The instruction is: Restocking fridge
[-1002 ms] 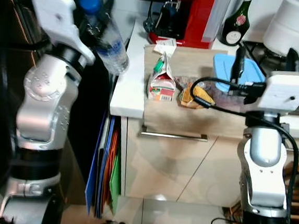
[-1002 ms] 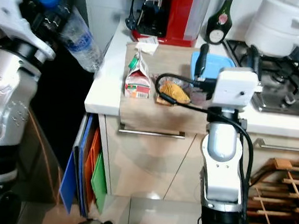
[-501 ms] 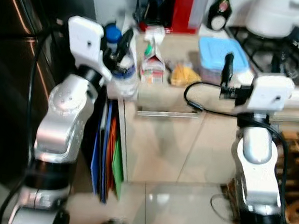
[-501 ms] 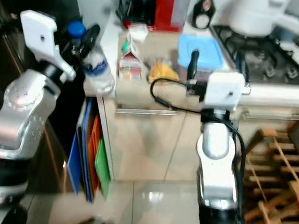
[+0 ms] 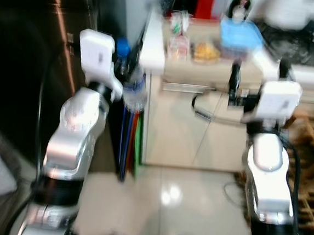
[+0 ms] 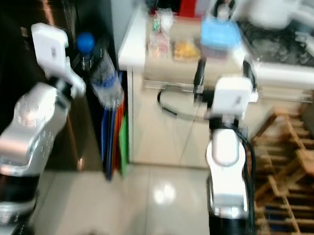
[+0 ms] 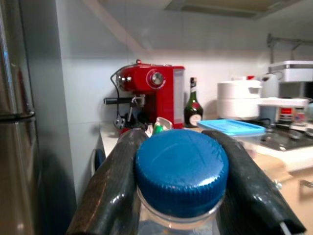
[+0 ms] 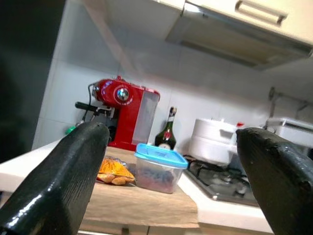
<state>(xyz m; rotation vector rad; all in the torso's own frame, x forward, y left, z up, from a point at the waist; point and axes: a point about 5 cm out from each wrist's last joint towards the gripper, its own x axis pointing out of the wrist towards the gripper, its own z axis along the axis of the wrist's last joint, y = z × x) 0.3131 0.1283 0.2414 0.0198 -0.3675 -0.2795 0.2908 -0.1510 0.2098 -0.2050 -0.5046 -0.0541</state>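
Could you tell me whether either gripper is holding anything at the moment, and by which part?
The left gripper holds a water bottle by its neck, just under the blue cap. The right gripper is open and holds nothing.

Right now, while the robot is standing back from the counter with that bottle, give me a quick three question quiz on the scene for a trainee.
1. True or false: the left gripper is shut on the water bottle near its blue cap.
2. What stands beside the red coffee machine on the counter? A) a green bottle B) a kettle C) a toaster
3. Fill in: the right gripper is ____ and holds nothing.

Key
1. True: the fingers press each side of the neck.
2. A, the green bottle.
3. Open: its fingers stand wide apart, the blue-lidded container far beyond them.
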